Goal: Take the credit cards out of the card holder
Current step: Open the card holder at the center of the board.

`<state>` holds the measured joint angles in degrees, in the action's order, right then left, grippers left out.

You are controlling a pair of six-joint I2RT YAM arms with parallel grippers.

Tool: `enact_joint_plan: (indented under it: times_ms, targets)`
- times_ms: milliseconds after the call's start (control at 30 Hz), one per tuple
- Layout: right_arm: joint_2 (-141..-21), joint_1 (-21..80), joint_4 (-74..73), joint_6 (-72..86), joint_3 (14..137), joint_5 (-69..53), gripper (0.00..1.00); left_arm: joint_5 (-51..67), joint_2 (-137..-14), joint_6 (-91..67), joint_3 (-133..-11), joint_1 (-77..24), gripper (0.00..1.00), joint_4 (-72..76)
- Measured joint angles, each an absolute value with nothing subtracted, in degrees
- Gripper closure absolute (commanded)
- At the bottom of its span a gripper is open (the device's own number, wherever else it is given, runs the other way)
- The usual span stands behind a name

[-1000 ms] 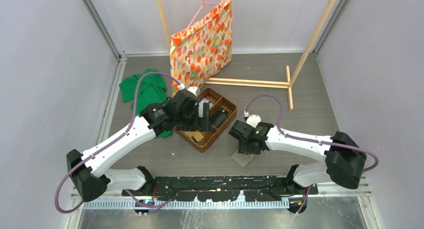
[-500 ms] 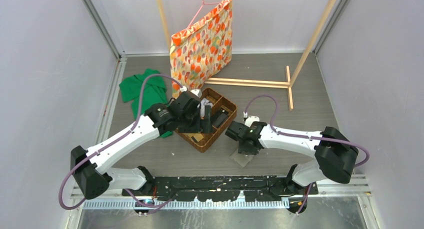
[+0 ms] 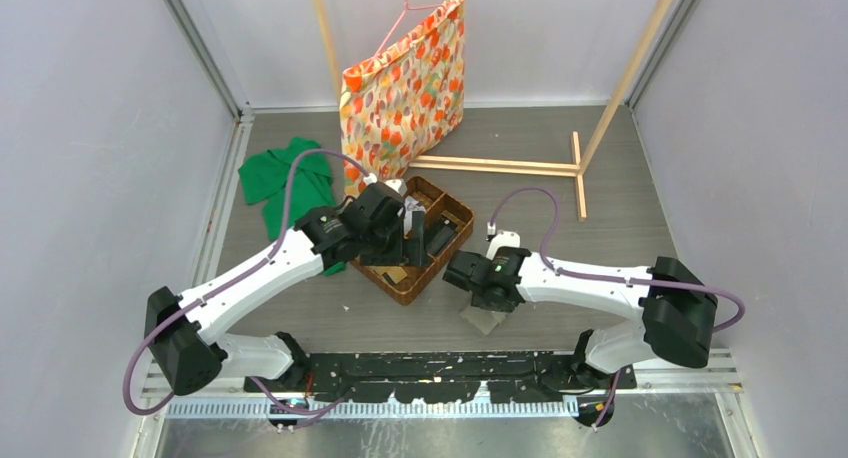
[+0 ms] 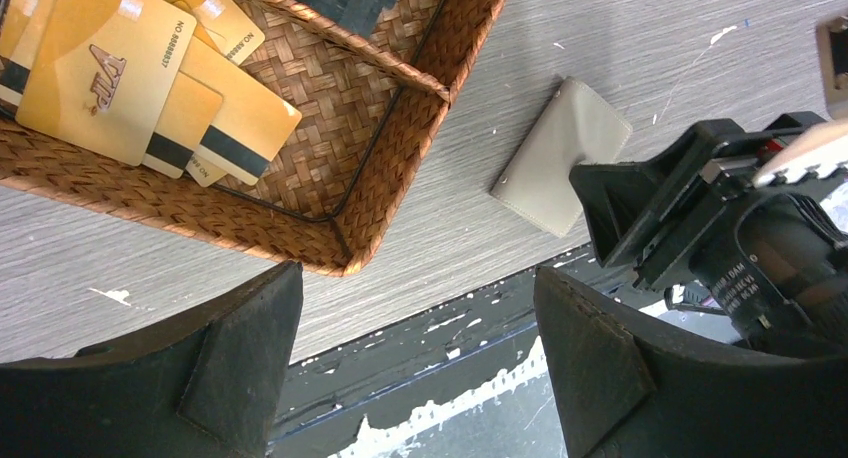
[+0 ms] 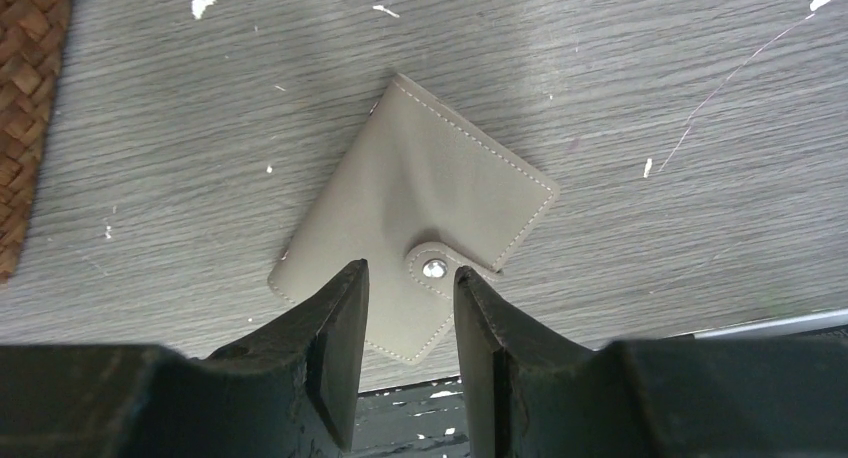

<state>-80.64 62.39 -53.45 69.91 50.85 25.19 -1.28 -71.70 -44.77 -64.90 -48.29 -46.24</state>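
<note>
Grey wood-grain table [image 3: 620, 228] carries everything you need to mind, and the biggest thing near the work is the brown wicker basket [image 4: 400, 128], with gold cards [image 4: 100, 68] lying in one of its compartments. Your left gripper [image 4: 415, 308] hangs over the basket's near corner, its fingers spread wide and holding nothing. Your right gripper [image 5: 408, 308] is poised over the card holder [image 5: 430, 203], fingers only a little apart with nothing between them. You cannot tell from these views whether the tips touch the leather. The holder lies flat on the table close to the front edge, just right of the basket's near corner and apart from it. It is folded shut, with its tab fastened by the snap [image 5: 433, 269], which sits right at the gap between the right fingers. No card shows at the holder's edges, so whatever it holds is hidden. By my reading you are at the opening step, and nothing has come out of the holder yet. The next move calls for freeing that snap: catch the tab's free end and pull it up while the body stays down. A flat, light wallet will likely lift or slide with the tab, so consider bringing the left gripper across to pin the far panel first.
</note>
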Motion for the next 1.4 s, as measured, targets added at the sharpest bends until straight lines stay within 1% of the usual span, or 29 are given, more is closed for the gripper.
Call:
enact_joint_plan:
  times_ms: [167, 467, 567, 600, 633, 733, 767, 933, 1067, 1167, 1400]
  targets:
    - [-80.29, 63.35, -54.00, 72.84, 51.07, 26.09, 0.59, -0.82, -73.10, -44.77, -64.90, -48.29, 0.14, -46.00]
    - [-83.37, 63.48, -51.62, 75.22, 47.62, 26.85, 0.67, 1.06, -73.41, -44.27, -64.79, -48.29, 0.14, -45.84]
    - [-83.55, 63.61, -51.07, 75.53, 47.62, 27.42, 0.75, 1.80, -74.06, -44.05, -64.79, -48.31, 0.14, -45.87]
    - [-83.55, 63.66, -50.98, 75.61, 47.59, 27.49, 0.80, 1.98, -74.32, -43.99, -64.79, -48.29, 0.14, -45.87]
    - [-83.55, 63.66, -50.92, 75.66, 47.57, 27.55, 0.87, 2.13, -74.48, -43.90, -64.79, -48.31, 0.13, -45.87]
    - [-83.33, 63.66, -51.20, 76.18, 47.22, 28.10, 0.98, 2.31, -74.59, -43.48, -64.79, -48.31, 0.13, -45.84]
    - [-83.18, 63.66, -51.24, 76.38, 47.11, 28.21, 0.99, 2.37, -74.59, -43.42, -64.79, -48.29, 0.13, -45.84]
    - [-81.52, 63.64, -50.92, 77.30, 45.93, 29.30, 1.00, 2.79, -74.67, -43.11, -64.79, -48.29, 0.13, -45.84]
    - [-77.52, 63.64, -50.35, 78.19, 43.44, 29.08, 0.99, 3.11, -75.35, -43.03, -64.84, -48.31, 0.14, -45.89]
    - [-72.07, 63.64, -50.63, 78.72, 40.84, 29.04, 0.99, 3.42, -76.62, -42.96, -65.17, -48.64, 0.15, -45.87]
    - [-54.30, 63.64, -54.52, 80.93, 36.29, 31.05, 1.00, 5.91, -80.53, -42.81, -66.87, -52.16, 0.16, -44.36]
